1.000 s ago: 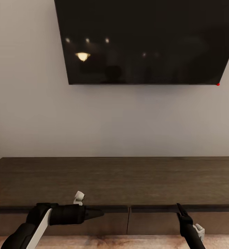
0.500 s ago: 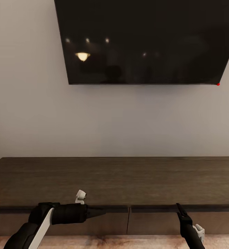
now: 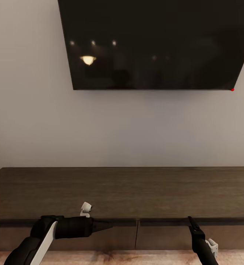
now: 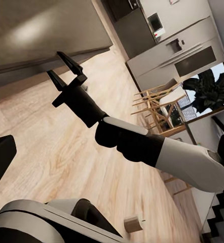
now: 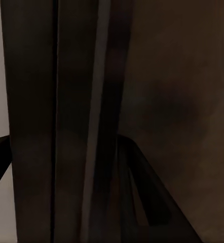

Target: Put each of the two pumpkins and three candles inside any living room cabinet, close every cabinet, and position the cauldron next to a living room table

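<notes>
The cabinet is a long dark-brown unit under a wall TV, with its drawer fronts shut. My left gripper points sideways along the left drawer's top edge. It is open with nothing in it, and one finger shows at the edge of the left wrist view. My right gripper reaches up to the right drawer's top edge. It is open, as the left wrist view shows, with the dark wood close in front. A small beige candle stands on the floor behind me. The pumpkins, cauldron and table are out of view.
A large black TV hangs on the grey wall above the unit. Pale wood flooring runs back to wooden chairs and grey kitchen units.
My left arm has edged slightly to the right along the drawer's top edge. The right arm and the drawers have stayed put.
</notes>
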You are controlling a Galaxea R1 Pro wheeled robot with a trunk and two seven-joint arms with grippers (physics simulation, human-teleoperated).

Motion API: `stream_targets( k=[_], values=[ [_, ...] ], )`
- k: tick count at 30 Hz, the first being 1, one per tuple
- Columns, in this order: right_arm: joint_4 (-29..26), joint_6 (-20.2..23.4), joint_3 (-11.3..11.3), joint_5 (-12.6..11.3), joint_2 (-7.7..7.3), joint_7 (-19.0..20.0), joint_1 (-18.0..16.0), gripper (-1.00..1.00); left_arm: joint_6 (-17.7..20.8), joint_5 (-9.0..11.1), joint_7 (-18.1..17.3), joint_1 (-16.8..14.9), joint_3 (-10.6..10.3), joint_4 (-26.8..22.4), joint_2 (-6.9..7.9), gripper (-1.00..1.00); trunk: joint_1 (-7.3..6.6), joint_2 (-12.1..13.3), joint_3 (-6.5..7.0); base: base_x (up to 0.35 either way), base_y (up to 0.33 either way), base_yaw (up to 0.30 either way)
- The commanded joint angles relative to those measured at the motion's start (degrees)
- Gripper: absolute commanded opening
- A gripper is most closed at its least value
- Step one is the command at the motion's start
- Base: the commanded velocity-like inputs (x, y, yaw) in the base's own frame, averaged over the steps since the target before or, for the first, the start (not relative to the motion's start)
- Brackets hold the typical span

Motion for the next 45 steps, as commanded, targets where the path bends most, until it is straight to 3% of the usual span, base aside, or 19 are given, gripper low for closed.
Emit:
stream_targets(
  k=[1,45],
  values=[
    [-0.43,0.76,-0.47,-1.34,-0.01,0.41,-0.07,-1.0,0.36,0.22,-0.01,-0.03,-0.07,0.0,0.04,1.0,-0.02,-0.03,-0.04,0.0,0.0,0.0],
    [1.51,0.76,-0.11,-1.24,-0.1,0.41,-0.07,-1.0,0.36,0.14,-0.01,-0.03,-0.25,0.0,0.04,1.0,-0.02,-0.03,-0.04,-0.011,0.0,0.0]
  ],
)
